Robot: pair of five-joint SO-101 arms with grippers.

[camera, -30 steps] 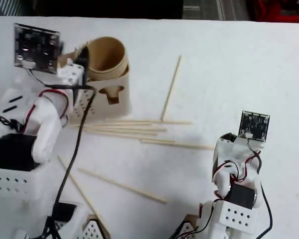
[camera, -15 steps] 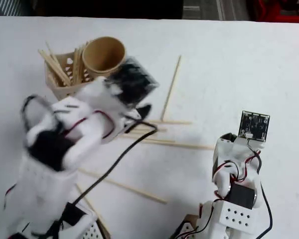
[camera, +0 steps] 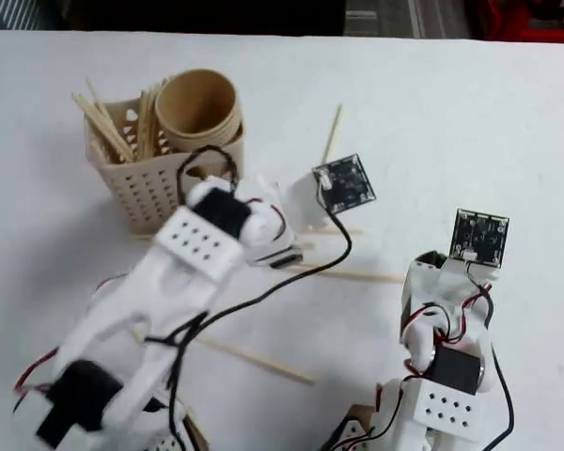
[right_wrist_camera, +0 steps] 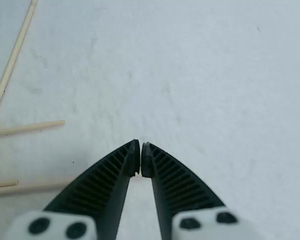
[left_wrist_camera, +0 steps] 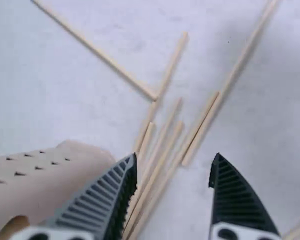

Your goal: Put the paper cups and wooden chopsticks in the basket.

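The left gripper has swung away from the basket and now hangs spread open over loose wooden chopsticks lying between its jaws, so another pickup looks due. The right gripper is clenched on nothing. The sticks are thin, straight and pale on the matte white worktop, and the perforated beige basket just beside the left gripper holds nested paper cups.
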